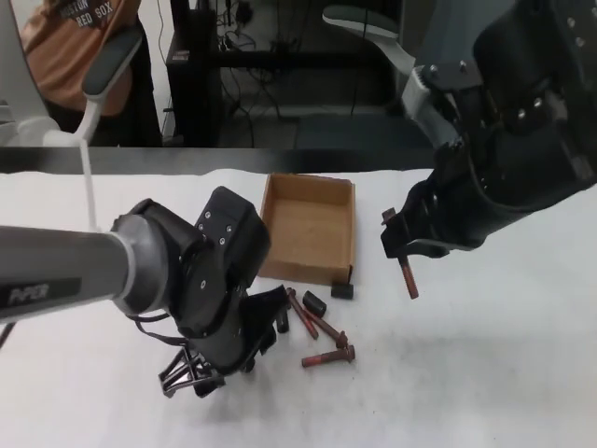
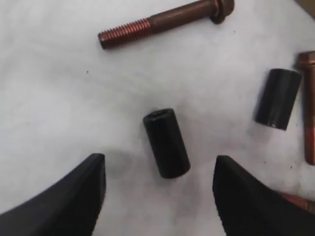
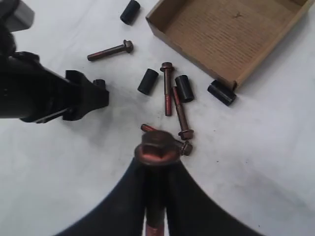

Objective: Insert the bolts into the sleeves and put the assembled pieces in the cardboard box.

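Left gripper (image 2: 158, 162) is hanging low over the bench (image 1: 485, 373), fingers spread wide, gripping nothing; a black sleeve (image 2: 166, 142) is lying between them. Right gripper (image 3: 156, 169) is hanging raised, pinching a bolt (image 3: 156, 146) by its shank. Spare bolts (image 1: 328, 357) and spare sleeves (image 1: 342, 290) are lying near the cardboard box (image 1: 308, 229).

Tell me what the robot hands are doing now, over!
Left gripper open, over a lying sleeve. Right gripper shut on a bolt, held above the bench. Spare bolts loose near the box.
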You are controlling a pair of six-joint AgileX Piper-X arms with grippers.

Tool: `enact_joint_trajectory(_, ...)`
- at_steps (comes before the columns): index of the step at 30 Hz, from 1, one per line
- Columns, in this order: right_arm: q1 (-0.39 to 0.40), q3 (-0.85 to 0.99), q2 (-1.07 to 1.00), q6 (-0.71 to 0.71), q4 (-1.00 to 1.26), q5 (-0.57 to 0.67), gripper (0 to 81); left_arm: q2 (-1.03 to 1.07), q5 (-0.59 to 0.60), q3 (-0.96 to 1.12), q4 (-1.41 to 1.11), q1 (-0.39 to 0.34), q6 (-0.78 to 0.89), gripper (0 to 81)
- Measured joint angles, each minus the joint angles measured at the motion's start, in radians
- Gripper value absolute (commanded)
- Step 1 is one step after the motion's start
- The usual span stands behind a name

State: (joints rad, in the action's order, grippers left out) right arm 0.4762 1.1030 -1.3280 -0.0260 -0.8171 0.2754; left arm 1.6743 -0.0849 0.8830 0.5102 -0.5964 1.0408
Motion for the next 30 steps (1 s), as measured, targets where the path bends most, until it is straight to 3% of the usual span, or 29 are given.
enact_joint_trajectory(6,0.000,0.000,0.023,0.000,-0.003,0.011,0.0,0.011,-0.011,0.000,-0.069,0.005,0.028,47.7)
enact_joint_trajectory(21,0.000,0.000,0.023,0.000,-0.006,0.014,0.0,0.053,0.019,0.011,-0.069,0.026,0.030,45.4)
enact_joint_trajectory(24,0.000,0.000,0.023,0.000,-0.006,0.014,0.0,0.053,0.012,0.011,-0.058,0.026,0.051,23.8)
enact_joint_trajectory(26,0.000,0.000,0.023,0.000,-0.006,0.014,0.0,0.057,0.012,0.011,-0.038,0.026,0.062,0.0)
enact_joint_trajectory(30,0.000,0.000,0.023,0.000,0.003,0.014,0.0,0.059,0.014,0.015,-0.031,0.028,0.070,1.1)
